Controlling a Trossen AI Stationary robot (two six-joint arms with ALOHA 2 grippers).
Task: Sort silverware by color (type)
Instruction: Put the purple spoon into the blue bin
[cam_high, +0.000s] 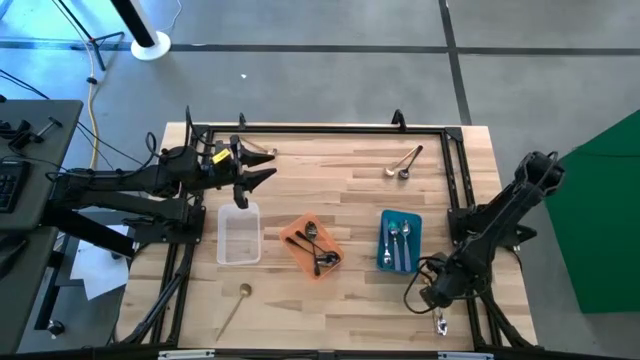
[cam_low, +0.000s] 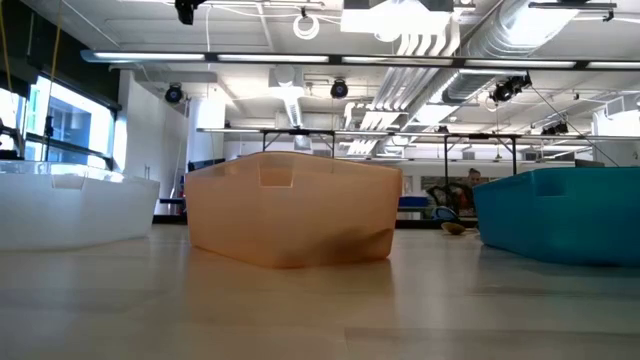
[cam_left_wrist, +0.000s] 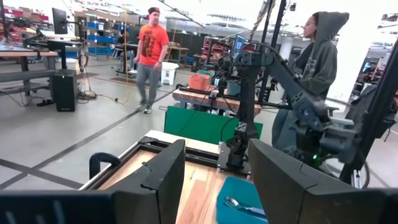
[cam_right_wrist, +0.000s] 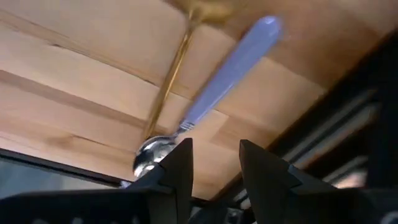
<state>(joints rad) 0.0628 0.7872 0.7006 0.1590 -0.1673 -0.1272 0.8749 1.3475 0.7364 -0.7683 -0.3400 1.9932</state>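
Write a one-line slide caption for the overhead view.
Three trays sit mid-table: clear tray empty, orange tray with dark spoons, blue tray with silver spoons; left arm parked at the side, right arm moving low over the table.

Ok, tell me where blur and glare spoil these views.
Right wrist view: the lilac-handled spoon and the gold spoon are soft, and blurriest toward the picture's top. Low view: ceiling lights glare, the orange tray is sharp. Left wrist view: bright background washes out at upper right. High view: evenly lit.
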